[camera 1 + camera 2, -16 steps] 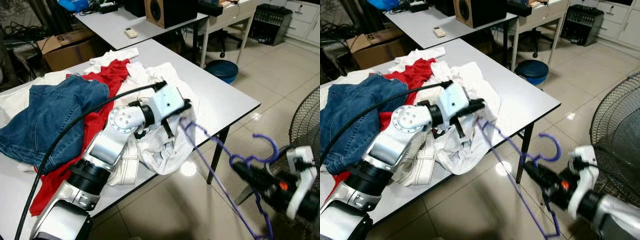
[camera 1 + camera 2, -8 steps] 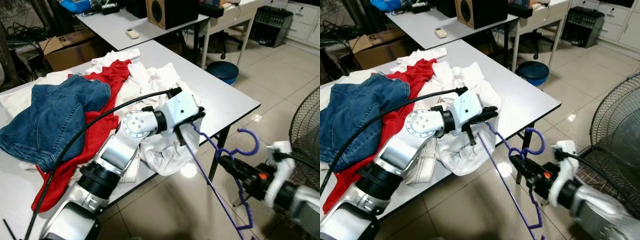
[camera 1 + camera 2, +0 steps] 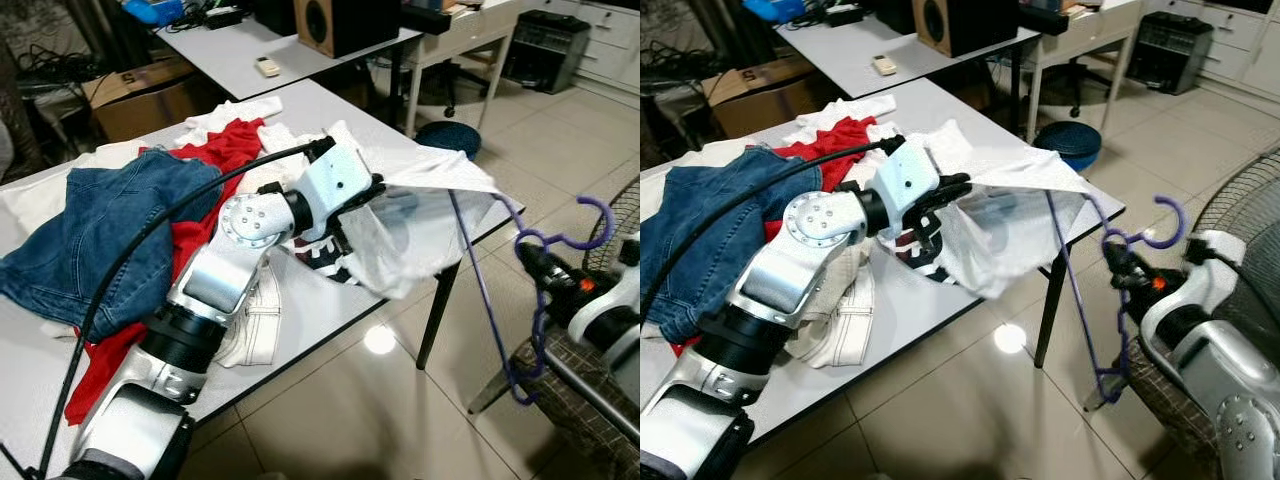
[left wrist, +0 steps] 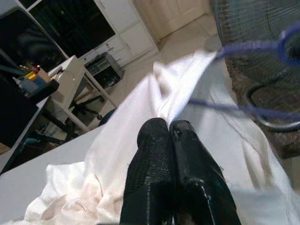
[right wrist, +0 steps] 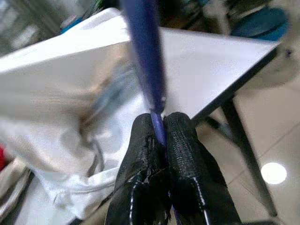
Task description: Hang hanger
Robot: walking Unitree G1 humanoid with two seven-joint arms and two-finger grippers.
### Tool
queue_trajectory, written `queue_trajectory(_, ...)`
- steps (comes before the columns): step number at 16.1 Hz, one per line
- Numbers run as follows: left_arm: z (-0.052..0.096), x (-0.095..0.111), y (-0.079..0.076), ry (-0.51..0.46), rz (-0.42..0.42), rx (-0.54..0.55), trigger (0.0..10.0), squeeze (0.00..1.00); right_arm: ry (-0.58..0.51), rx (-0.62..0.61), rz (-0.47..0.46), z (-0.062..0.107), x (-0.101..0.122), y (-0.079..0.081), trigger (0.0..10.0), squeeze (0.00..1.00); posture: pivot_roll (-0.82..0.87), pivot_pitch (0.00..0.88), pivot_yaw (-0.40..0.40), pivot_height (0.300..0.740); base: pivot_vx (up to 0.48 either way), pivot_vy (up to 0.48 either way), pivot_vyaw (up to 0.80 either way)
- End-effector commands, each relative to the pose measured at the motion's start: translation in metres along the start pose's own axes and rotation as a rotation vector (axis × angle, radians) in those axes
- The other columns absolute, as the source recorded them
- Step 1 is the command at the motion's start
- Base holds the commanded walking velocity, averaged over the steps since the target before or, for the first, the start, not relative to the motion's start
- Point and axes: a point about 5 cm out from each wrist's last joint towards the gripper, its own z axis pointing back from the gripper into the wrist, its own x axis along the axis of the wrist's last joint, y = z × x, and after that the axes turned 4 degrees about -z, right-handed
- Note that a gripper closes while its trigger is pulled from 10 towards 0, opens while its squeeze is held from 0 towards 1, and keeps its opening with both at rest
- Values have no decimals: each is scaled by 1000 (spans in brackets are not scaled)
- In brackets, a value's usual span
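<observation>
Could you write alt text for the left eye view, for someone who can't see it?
A robot's left gripper lifts a white garment off a table piled with clothes, while its right gripper holds a purple hanger whose end is inside the garment.

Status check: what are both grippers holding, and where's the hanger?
Left gripper shut on white shirt, stretched off the table edge. Right gripper shut on purple hanger, one arm inside shirt. Fan close beside right arm.
</observation>
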Motion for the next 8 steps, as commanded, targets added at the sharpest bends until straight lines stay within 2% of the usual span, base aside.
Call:
queue_trajectory(1,-1,4,-2,-17,-6,8,0,0,65,44,10,1,-13,9,10000,0,-164,11,92,740,0,0,0)
queue_trajectory(6,-10,17,-14,-96,23,-12,0,0,195,68,-42,5,-46,20,10000,0,-163,14,96,740,0,0,0)
queue_trajectory(7,-15,20,-26,-112,20,-70,1176,0,194,104,-39,4,-48,26,10000,0,-164,16,98,740,0,0,0)
queue_trajectory(8,-18,21,-31,-113,23,-84,1216,0,191,138,-31,2,-48,31,10000,0,-165,15,100,740,0,0,0)
